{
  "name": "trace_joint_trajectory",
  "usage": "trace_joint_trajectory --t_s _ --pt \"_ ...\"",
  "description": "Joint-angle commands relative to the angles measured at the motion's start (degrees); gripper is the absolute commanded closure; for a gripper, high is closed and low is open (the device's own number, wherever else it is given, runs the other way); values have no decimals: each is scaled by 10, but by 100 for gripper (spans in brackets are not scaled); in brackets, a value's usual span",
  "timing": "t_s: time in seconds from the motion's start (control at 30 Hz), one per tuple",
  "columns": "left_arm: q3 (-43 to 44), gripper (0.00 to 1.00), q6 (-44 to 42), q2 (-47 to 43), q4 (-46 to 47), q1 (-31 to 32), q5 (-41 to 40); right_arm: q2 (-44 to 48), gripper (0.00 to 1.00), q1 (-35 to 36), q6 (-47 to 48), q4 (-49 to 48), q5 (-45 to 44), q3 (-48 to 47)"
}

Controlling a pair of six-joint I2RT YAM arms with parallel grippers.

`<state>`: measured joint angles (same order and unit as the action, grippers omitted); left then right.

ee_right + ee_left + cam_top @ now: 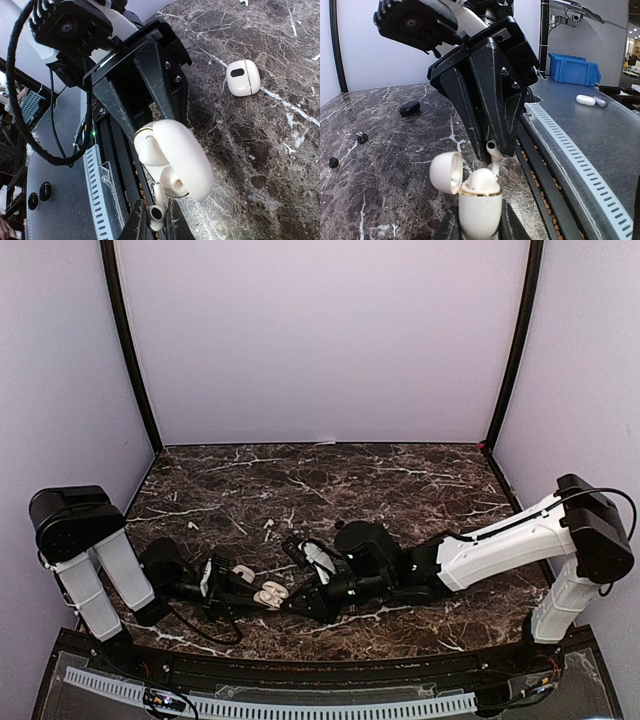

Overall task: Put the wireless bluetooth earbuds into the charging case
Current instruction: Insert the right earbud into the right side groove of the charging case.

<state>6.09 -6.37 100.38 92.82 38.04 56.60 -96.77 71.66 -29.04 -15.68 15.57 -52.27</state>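
Wireless earbud: a small white stemmed earbud [156, 215] hangs right at the mouth of the open case, its stem turned toward the opening. We judge that it is not seated yet.
Right gripper: the right gripper [155, 221] pinches this earbud between its two black fingers.
Charging case: the glossy white pebble-shaped charging case [480, 207] is held upright above the front part of the dark marble table [400, 480]. Its hinged lid [445, 172] is swung open to one side.
Left gripper: the left gripper [480, 222] is pressed on the lower body of the case from both sides and steadies it.
Inside the case: we see a rounded white form in the mouth, beside the stem. We cannot tell if it is a bud already in its socket or a part of the case.
Other buds: two black roundish buds [362, 137] lie loose on the marble, well apart from the held case, near a small black oval case [410, 108]. Two tiny white pieces [268, 531], probably also buds, lie farther back.
Second case: a closed white case [243, 77] rests on the marble, untouched.
Done: the case is opened and held, and one bud is brought to it.
Left: in our judgement, to push this bud down, and then the loose buds.
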Motion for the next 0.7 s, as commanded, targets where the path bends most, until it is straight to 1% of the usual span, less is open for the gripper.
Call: trace_joint_trajectory --t_s 0.0,0.13,0.47,0.67 --pt "4 100 -40 -33 41 9 1 -9 100 -5 7 26 9 -18" --pt "6 100 -54 -44 14 13 -1 -14 100 -5 12 53 6 -30" --pt "7 100 -65 -51 2 20 -2 -30 100 -5 21 89 -12 -57" --pt "8 100 -82 -61 -23 23 -3 -29 100 -5 20 110 -24 -60"
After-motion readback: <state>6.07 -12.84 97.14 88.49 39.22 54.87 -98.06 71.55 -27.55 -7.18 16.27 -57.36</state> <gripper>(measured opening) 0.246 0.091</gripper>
